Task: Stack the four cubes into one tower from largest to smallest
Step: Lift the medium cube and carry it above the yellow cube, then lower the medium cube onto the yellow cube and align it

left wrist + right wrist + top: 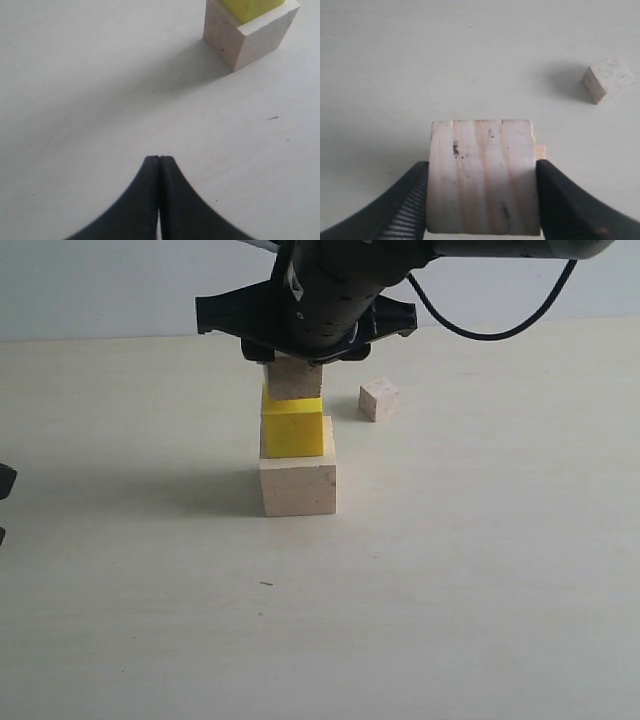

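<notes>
The largest pale wood cube (298,486) stands on the table with the bright yellow cube (293,427) on top of it. My right gripper (300,355) is shut on the grooved wood cube (294,380), which sits on or just above the yellow cube; whether they touch I cannot tell. In the right wrist view the grooved wood cube (483,176) fills the space between the fingers (565,205). The smallest pale wood cube (379,399) lies on the table behind and to the right, also seen as the small cube (609,79). My left gripper (159,159) is shut and empty, high over the table short of the large cube (249,37).
A pale tabletop (480,570) spreads all round the stack, with a light wall behind. The black cable (500,328) of the right arm hangs over the back of the table. A dark part of the left arm (5,485) shows at the left edge.
</notes>
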